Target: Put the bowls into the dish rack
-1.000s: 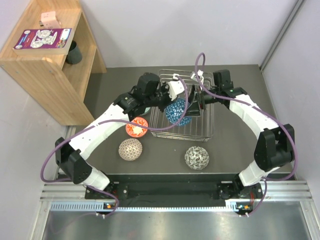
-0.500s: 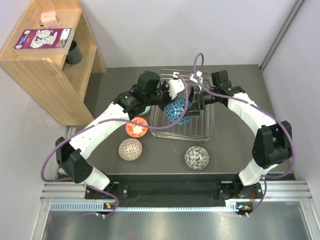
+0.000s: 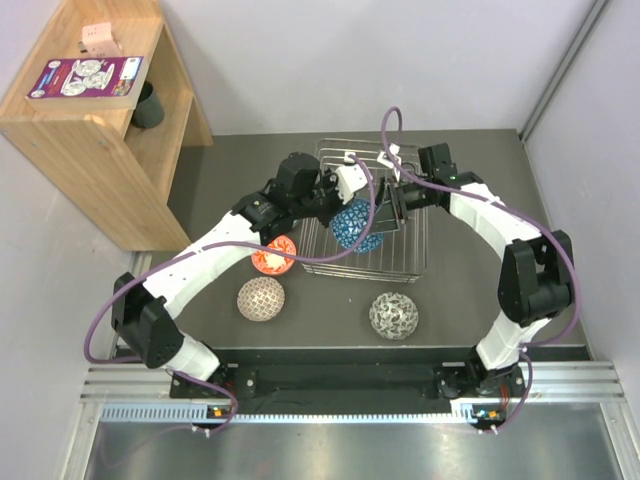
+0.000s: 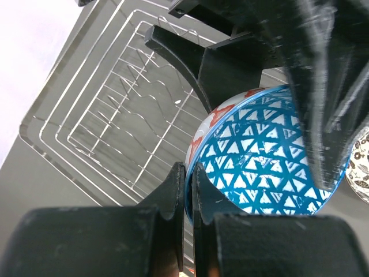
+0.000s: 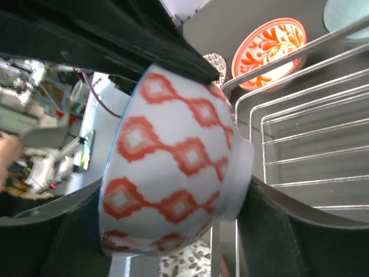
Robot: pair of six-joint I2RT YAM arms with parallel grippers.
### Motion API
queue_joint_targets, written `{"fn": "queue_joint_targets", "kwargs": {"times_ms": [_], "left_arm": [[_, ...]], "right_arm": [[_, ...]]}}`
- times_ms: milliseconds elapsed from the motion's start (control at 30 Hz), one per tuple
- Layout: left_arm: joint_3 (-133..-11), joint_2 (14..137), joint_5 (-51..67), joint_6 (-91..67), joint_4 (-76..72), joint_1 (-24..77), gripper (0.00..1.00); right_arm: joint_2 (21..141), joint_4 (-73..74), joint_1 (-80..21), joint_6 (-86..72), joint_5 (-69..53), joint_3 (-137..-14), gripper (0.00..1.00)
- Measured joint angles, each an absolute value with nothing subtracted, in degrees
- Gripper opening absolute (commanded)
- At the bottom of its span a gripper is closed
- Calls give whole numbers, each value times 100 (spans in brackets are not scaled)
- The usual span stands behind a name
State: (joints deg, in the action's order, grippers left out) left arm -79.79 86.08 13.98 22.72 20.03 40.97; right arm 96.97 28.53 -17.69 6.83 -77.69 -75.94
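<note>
Top external: blue mosaic bowl (image 3: 357,226) stands on edge over the dish rack (image 3: 404,264)

The left gripper (image 4: 189,173) has its fingers pinched together on the bowl's rim, and the blue patterned inside faces that arm. The right gripper (image 5: 176,184) straddles the same bowl from the far-right side, with one finger by the rim and one against the foot. Whether it presses I cannot tell. The bowl's axis runs roughly front to back, foot toward the back. Lowering it between the tines probably depends on which arm carries it.

blue mosaic bowl (image 3: 357,224), red-orange floral bowl (image 3: 273,254), silver rack (image 3: 405,256)
</note>
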Motion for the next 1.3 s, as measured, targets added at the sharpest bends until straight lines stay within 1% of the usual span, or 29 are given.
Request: {"fn": "queue_joint_targets", "kwargs": {"times_ms": [33, 67, 133, 167, 233, 267, 333, 433, 500, 533, 600, 633, 733, 767, 833, 867, 967, 1000, 1133, 1300], "left_arm": [[-7950, 8608, 1391, 2255, 1986, 4097, 0], [-7937, 8608, 1347, 2237, 1977, 4097, 0], [-7929, 8608, 1249, 2200, 1957, 4099, 0], [-7924, 8608, 1225, 2189, 1949, 4095, 0], [-7924, 8608, 1208, 2174, 1933, 4084, 0], [-7924, 8608, 1194, 2169, 1922, 4080, 0], [-7924, 8608, 1175, 2163, 1918, 4069, 0], [-7900, 8608, 1155, 2150, 1874, 4051, 0], [-7885, 8611, 1146, 2145, 1846, 4051, 6], [-7878, 8611, 1149, 2145, 1835, 4051, 14], [-7870, 8613, 1146, 2150, 1811, 4051, 25], [-7865, 8613, 1155, 2147, 1800, 4051, 32], [-7863, 8615, 1291, 2110, 1769, 4060, 46], [-7863, 8615, 1323, 2106, 1754, 4066, 58], [-7863, 8615, 1376, 2128, 1721, 4080, 66], [-7863, 8615, 1389, 2106, 1704, 4086, 76], [-7863, 8615, 1385, 2069, 1664, 4077, 87], [-7863, 8615, 1387, 2067, 1658, 4064, 99], [-7865, 8617, 1413, 1839, 1581, 3778, 99], [-7900, 8691, 1415, 1426, 1474, 2963, 99]], "right_arm": [[9732, 2849, -1765, 674, -7760, -7594, 55], [9776, 2864, -1752, 613, -7747, -7603, 45], [9885, 2877, -1737, 578, -7771, -7682, 34], [9922, 2864, -1739, 591, -7787, -7714, 23], [9981, 2864, -1741, 580, -7826, -7776, 14], [10007, 2864, -1739, 582, -7852, -7806, 5], [10064, 2871, -1737, 585, -7889, -7859, 0], [10130, 2877, -1732, 587, -7900, -7920, 0], [10141, 2875, -1708, 591, -7902, -7922, 0], [10143, 2877, -1706, 593, -7900, -7922, 0], [10143, 2877, -1706, 591, -7891, -7922, 0], [10143, 2877, -1706, 596, -7898, -7922, 0], [10143, 2851, -1706, 600, -7841, -7922, 0], [10143, 2838, -1706, 596, -7808, -7920, 0], [10143, 2792, -1706, 576, -7706, -7918, 0], [10143, 2716, -1706, 532, -7634, -7905, 0], [10141, 2397, -1706, 338, -7439, -7789, 0], [10141, 2305, -1706, 276, -7356, -7725, 0], [10141, 2104, -1691, 23, -6949, -7634, 0], [10095, 1907, -1647, -165, -6285, -7614, 0]]}}
